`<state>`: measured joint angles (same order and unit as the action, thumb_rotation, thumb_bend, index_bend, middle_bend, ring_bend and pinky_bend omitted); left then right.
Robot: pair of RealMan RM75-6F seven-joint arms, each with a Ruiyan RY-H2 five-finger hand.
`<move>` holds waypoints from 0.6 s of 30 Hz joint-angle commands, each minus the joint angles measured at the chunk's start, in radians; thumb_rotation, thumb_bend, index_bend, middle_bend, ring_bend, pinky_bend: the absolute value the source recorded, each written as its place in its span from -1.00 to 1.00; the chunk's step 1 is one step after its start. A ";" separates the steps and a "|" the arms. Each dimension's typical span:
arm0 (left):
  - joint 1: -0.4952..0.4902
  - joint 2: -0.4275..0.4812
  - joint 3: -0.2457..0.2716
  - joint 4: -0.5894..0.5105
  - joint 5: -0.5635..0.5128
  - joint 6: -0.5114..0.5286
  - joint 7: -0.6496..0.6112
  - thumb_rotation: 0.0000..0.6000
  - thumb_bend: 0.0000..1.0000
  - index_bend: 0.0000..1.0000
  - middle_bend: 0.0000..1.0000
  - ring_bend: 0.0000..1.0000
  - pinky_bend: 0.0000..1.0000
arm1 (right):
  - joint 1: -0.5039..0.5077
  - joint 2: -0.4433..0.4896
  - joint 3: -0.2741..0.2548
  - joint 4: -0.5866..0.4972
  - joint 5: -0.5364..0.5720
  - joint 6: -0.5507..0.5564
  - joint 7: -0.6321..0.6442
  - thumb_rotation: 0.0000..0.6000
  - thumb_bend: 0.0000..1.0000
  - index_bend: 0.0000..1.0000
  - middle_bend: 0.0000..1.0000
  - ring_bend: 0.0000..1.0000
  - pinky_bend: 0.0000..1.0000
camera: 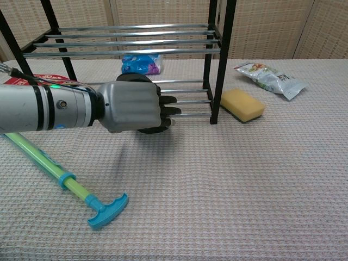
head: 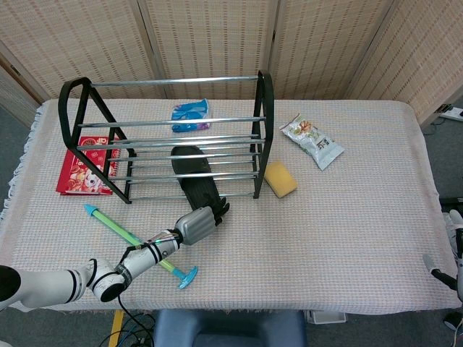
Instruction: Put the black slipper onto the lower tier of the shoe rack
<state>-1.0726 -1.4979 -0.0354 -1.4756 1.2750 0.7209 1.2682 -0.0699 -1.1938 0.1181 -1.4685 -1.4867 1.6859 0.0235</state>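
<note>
One black rubber slipper (head: pixel 194 176) lies lengthwise across the lower chrome bars of the black-framed metal shoe rack (head: pixel 265 101), its near end poking out past the front bar toward the left hand (head: pixel 200 222). The grey left hand sits just in front of that end with its dark fingertips (camera: pixel 167 111) stretched forward against or right beside the slipper; the views do not settle whether they touch. The fingers lie close together and fairly straight, and nothing is gripped in them.

Behind the hand, beyond the rack, a blue plastic packet (head: pixel 191 115) rests on the woven cream tablecloth (head: pixel 347 217). To the hand's left, a green and blue toy water pump (head: pixel 137 246) lies slantwise, passing under the forearm in the head view. Farther left and back, a red printed book (head: pixel 81 170) lies partly under the rack. To the hand's right, a yellow sponge (head: pixel 280 178) sits just beside the rack's end frame, and a snack bag (head: pixel 312 141) lies beyond it. Only a sliver of the right hand (head: pixel 453 254) shows at the table's far right edge; its pose is unclear.
</note>
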 commanded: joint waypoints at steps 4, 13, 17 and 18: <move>-0.011 -0.002 0.011 0.010 -0.030 0.010 0.013 1.00 -0.55 -0.55 -0.86 -0.85 -0.32 | 0.004 -0.001 0.003 0.003 0.001 -0.005 0.003 1.00 -0.58 -1.00 -0.66 -0.98 -0.73; -0.020 0.011 0.030 0.012 -0.081 0.030 0.024 1.00 -0.55 -0.46 -0.86 -0.84 -0.32 | 0.006 -0.005 0.003 0.008 0.003 -0.012 0.007 1.00 -0.58 -1.00 -0.66 -0.98 -0.73; -0.021 0.019 0.042 -0.003 -0.109 0.042 0.036 1.00 -0.55 -0.44 -0.86 -0.85 -0.32 | 0.006 -0.005 0.004 0.008 0.001 -0.007 0.007 1.00 -0.58 -1.00 -0.66 -0.98 -0.73; -0.021 0.021 0.046 -0.009 -0.115 0.048 0.042 1.00 -0.55 -0.43 -0.86 -0.85 -0.32 | 0.006 -0.004 0.004 0.007 0.000 -0.007 0.006 1.00 -0.58 -1.00 -0.66 -0.98 -0.73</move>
<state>-1.0932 -1.4802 0.0060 -1.4782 1.1667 0.7632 1.3044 -0.0640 -1.1979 0.1222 -1.4617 -1.4863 1.6790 0.0299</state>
